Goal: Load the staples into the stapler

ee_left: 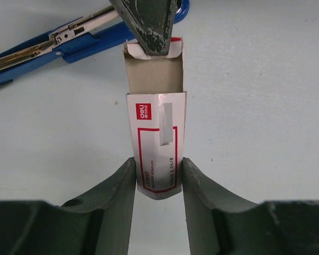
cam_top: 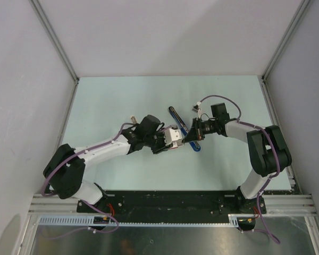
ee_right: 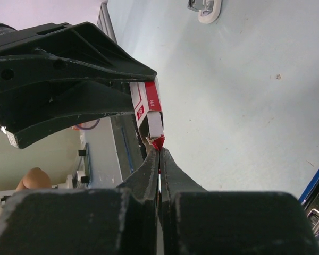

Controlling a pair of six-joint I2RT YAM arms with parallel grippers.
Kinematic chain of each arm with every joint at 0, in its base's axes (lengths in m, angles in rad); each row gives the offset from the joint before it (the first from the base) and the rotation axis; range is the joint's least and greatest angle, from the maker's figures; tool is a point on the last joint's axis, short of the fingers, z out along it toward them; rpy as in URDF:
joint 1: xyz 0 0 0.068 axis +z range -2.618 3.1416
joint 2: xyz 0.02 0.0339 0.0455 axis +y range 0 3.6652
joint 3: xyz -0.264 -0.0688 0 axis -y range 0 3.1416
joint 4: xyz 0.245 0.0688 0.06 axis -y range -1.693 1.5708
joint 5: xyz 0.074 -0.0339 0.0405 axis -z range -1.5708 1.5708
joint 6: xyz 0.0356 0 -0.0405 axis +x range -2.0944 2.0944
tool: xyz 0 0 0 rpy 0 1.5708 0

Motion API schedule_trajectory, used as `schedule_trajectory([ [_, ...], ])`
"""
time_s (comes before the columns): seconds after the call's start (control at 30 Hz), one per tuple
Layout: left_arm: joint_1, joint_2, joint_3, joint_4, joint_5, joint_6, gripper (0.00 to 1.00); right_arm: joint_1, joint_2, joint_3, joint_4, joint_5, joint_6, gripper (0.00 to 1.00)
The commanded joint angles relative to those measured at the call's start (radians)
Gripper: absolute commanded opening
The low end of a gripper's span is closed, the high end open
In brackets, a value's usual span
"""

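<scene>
The left gripper (ee_left: 158,178) is clamping the left end of the box (ee_left: 157,114) between its fingers. The right gripper (ee_right: 159,154), fingers pressed tight together, is pinching the flap (ee_right: 158,142) at the box's right end. The staples are not showing: the opened end is giving only bare cardboard, so I am guessing they are sitting deeper inside. The stapler (ee_left: 80,40) is lying opened on the table (cam_top: 122,95), just right of the box and partly beneath the right gripper. The flap is worrying me most, because it is thin card, and a hard tug could be tearing it off instead of freeing anything. The left fingers are gripping only the box's end, so a pull could also be dragging the box out of them. If the box is tipping with its mouth open, staples could be sliding out and scattering. The right gripper itself is blocking that mouth, and, working so close over the stapler, it is risking a knock. A small white clip (cam_top: 195,108) is lying farther back, well apart and not interfering.
</scene>
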Motion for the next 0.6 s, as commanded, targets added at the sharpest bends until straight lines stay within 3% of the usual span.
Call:
schedule_trajectory([
  [0.0,-0.004,-0.055,-0.029,-0.006,-0.016,0.004,0.43,-0.006,0.006,0.034,-0.022,0.018,-0.039,0.00],
  [0.57,-0.008,-0.029,-0.101,0.000,0.020,-0.045,0.42,0.055,0.083,0.034,-0.089,0.068,-0.104,0.00],
])
